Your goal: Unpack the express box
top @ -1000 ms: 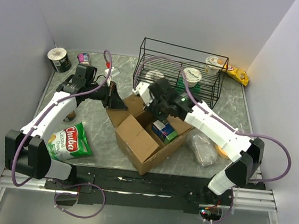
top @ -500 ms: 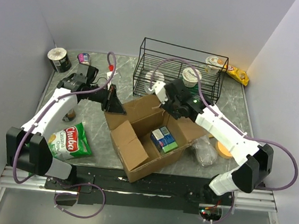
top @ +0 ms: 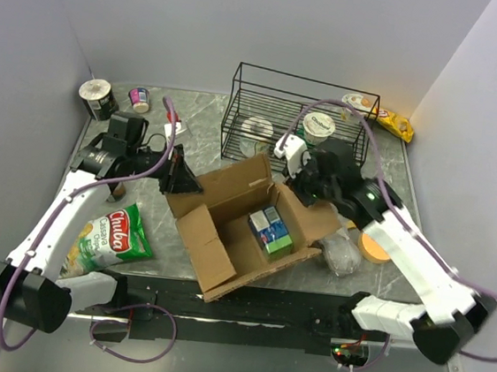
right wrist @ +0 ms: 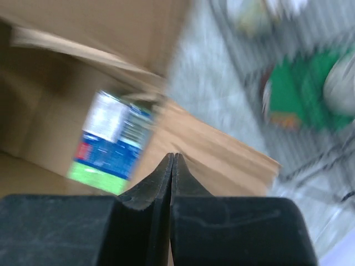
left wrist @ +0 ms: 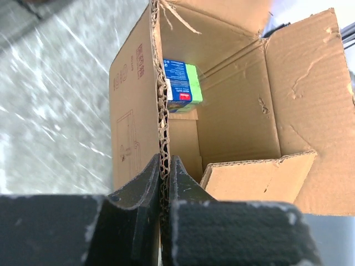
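Your left gripper [left wrist: 165, 166] is clamped on a flap edge of the express box [top: 226, 228], which sits open just in front of the wire basket [top: 306, 79]. The right gripper [right wrist: 173, 160] is pinched together and empty. Looks like you're at the emptying step, so next you'd spread it and reach for the blue-and-green carton [top: 269, 231] inside.

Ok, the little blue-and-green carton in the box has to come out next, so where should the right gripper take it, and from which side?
Come straight down from above and pinch the blue-and-green carton across its narrow width. It sits deep in the open express box, whose walls likely block a sideways approach; its top is uncovered. The right gripper is shut and must open first.
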Tool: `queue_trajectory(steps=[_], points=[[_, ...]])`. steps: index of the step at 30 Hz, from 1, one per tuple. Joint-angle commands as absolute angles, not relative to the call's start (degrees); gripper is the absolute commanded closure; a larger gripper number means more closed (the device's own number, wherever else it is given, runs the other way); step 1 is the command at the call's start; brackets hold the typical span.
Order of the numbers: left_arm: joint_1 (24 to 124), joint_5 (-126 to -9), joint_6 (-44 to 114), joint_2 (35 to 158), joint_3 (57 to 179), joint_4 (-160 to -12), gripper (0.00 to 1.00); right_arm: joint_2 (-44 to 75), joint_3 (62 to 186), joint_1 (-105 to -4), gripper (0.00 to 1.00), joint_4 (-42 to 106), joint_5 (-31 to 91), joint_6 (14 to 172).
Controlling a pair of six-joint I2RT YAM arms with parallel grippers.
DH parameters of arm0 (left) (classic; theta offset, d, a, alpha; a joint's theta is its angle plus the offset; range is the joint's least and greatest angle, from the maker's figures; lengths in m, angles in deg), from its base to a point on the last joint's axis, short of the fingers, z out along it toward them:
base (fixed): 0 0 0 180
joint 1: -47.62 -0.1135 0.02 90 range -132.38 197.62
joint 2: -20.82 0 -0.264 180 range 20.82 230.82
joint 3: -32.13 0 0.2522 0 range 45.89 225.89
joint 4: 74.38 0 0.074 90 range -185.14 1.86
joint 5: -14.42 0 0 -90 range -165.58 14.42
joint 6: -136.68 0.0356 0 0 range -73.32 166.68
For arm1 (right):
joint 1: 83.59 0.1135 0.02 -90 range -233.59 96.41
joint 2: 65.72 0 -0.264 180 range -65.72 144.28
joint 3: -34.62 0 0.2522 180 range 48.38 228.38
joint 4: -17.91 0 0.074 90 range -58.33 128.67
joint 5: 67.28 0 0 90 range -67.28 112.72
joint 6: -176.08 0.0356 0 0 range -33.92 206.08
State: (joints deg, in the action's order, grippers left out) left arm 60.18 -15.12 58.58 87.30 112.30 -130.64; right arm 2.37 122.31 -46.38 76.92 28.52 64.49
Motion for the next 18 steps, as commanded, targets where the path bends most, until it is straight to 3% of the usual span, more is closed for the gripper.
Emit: queue_trajectory(steps=[1,5,10,16,18], points=[[60.3,-11.9,61.5,85.4,117.3,-122.7,0.99,-5.1,122.0,-41.0,0.96,68.1,38.6,54.1],[60.5,-11.8,60.5,86.0,117.3,-121.4,0.99,-6.0,114.7,-34.5,0.96,67.5,42.9,44.4],[60.8,-11.6,60.0,87.9,117.8,-122.0,0.99,1.0,115.7,-33.3,0.94,73.6,41.9,35.7],[61.3,-13.8,55.7,89.0,116.9,-118.4,0.99,11.7,121.5,-33.1,0.74,77.6,35.5,39.9],[61.5,-16.7,53.0,89.2,116.6,-115.6,0.99,14.8,125.0,-32.4,0.73,79.7,31.6,44.1]])
